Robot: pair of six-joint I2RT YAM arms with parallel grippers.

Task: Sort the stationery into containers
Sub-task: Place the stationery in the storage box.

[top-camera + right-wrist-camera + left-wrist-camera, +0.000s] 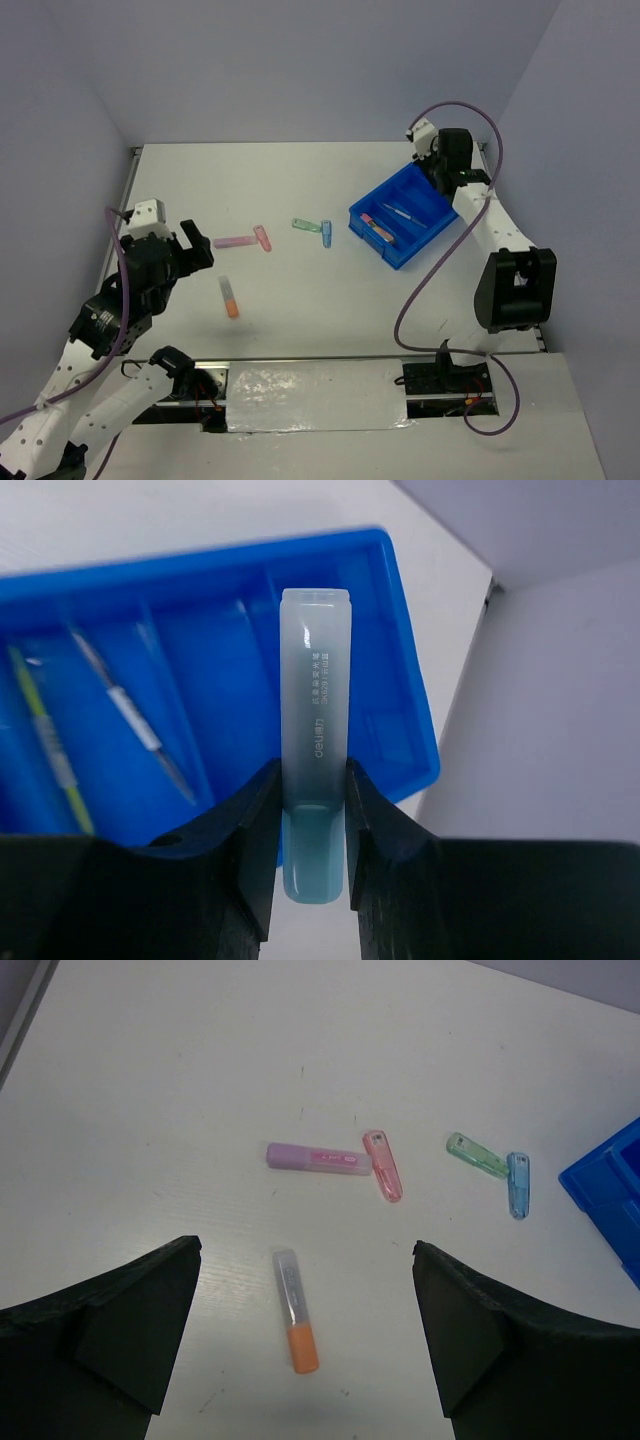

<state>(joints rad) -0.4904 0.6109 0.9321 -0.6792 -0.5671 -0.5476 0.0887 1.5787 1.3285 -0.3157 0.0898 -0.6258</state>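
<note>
Right wrist view: my right gripper pinches a pale blue highlighter, with the blue tray directly below. This looks like the placing step; next I likely release over one compartment. My left gripper, spread wide, hangs above an orange marker on the table.

Robot lab, white table, plain walls

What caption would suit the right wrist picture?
Right fingers grip a pale blue highlighter over the divided blue tray.
</note>
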